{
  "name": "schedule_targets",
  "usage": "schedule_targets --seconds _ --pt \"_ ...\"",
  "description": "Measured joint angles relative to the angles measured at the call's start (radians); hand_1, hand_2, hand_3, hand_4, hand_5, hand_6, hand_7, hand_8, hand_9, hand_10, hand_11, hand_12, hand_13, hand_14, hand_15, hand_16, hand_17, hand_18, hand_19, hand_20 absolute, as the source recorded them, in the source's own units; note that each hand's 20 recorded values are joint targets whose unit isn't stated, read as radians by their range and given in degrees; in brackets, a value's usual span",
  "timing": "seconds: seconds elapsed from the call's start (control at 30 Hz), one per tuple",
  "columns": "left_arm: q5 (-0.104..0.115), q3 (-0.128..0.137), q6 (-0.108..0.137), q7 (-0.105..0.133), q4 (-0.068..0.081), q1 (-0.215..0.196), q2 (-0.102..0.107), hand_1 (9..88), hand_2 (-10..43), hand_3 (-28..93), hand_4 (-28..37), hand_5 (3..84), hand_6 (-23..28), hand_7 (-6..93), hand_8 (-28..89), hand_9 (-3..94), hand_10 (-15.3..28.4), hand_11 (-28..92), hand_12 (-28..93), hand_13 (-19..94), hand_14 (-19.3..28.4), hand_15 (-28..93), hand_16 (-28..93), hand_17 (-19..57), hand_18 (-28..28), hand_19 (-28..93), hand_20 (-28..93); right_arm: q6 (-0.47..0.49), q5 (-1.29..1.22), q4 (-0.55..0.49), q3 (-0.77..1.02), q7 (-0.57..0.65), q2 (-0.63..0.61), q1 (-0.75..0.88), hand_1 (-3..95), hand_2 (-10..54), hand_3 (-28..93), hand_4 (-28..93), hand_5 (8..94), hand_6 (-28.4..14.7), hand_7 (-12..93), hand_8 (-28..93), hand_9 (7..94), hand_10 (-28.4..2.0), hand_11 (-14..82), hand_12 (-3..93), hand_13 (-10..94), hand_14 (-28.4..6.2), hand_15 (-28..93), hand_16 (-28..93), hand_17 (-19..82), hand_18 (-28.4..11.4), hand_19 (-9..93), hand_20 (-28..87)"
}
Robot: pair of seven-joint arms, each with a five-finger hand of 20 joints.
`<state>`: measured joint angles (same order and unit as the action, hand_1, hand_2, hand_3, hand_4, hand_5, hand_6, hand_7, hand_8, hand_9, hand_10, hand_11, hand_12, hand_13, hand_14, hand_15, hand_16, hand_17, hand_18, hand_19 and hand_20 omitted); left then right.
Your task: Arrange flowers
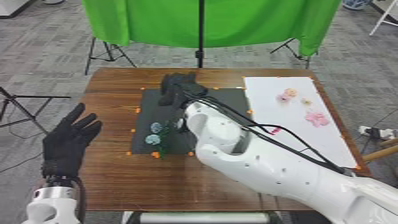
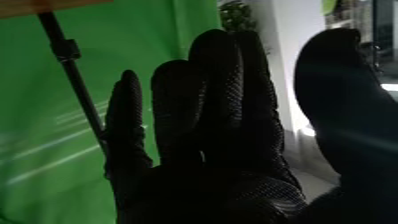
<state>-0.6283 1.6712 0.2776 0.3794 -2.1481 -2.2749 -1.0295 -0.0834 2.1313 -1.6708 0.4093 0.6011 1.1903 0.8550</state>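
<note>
Head view, left to right: your left hand, in black fabric, is spread wide and empty. Blue flowers, ruffled and round, lie on the dark mat; you have probably placed these. Your right hand is over the mat's far part, fingers partly curled, holding nothing. Pink flowers, soft-petalled, lie on the smooth white sheet; you likely have them left to arrange.

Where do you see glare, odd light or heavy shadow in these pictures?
Head view: fairly even light, the white sheet bright and the left hand very dark; right wrist view: the right hand nearly a silhouette against the brighter background, pale slanting streaks across the green cloth, bright glare spots beyond the hand.
</note>
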Motion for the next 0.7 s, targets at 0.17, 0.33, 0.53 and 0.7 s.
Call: schedule_targets --seconds 0.17,0.33,0.53,0.7 --pt "0.003 0.0 0.003 0.005 -0.002 -0.02 -0.008 19.8 7.3 81 -28.3 36.6 8.7 7.6 -8 33.5 20.1 25 11 21 27.7 58 -11 -7.9 28.4 57 2 0.147 0.016 -0.03 0.112 -0.3 -0.072 0.061 20.8 5.9 85 -28 64.8 6.5 18 -15 56.3 -14.5 57.5 22.1 44 -13.9 83 20 2 -22.4 60 38" --pt "0.001 0.004 0.003 0.0 -0.006 -0.032 -0.019 19.8 7.2 81 -28.3 36.6 8.7 7.6 -8 33.5 20.2 25 11 21 27.7 58 -11 -7.9 28.4 57 2 0.243 0.103 -0.043 0.145 -0.411 -0.085 0.121 16.4 10.8 85 -28 62.8 7.0 18 -16 46.6 -16.8 58.4 20.8 34 -15.8 85 16 -1 -22.2 58 38" --pt "-0.007 0.012 0.002 -0.022 -0.006 -0.033 -0.036 19.8 7.1 81 -28.3 36.6 8.7 7.6 -8 33.6 20.1 25 11 22 27.6 58 -11 -7.9 28.4 57 2 0.329 0.174 -0.044 0.173 -0.476 -0.05 0.185 11.8 14.0 82 -28 56.7 7.0 18 -16 35.5 -19.7 60.0 20.0 23 -17.6 87 14 -5 -22.0 58 38" --pt "-0.014 0.013 0.0 -0.036 -0.006 -0.031 -0.04 19.9 7.2 81 -28.3 36.6 8.7 7.7 -8 33.5 20.0 25 11 21 27.6 58 -11 -7.9 28.4 57 2 0.381 0.241 -0.042 0.16 -0.514 -0.017 0.199 7.1 15.5 77 -28 52.0 6.5 17 -15 28.7 -21.9 60.6 19.9 16 -19.3 89 12 -6 -21.8 58 38"
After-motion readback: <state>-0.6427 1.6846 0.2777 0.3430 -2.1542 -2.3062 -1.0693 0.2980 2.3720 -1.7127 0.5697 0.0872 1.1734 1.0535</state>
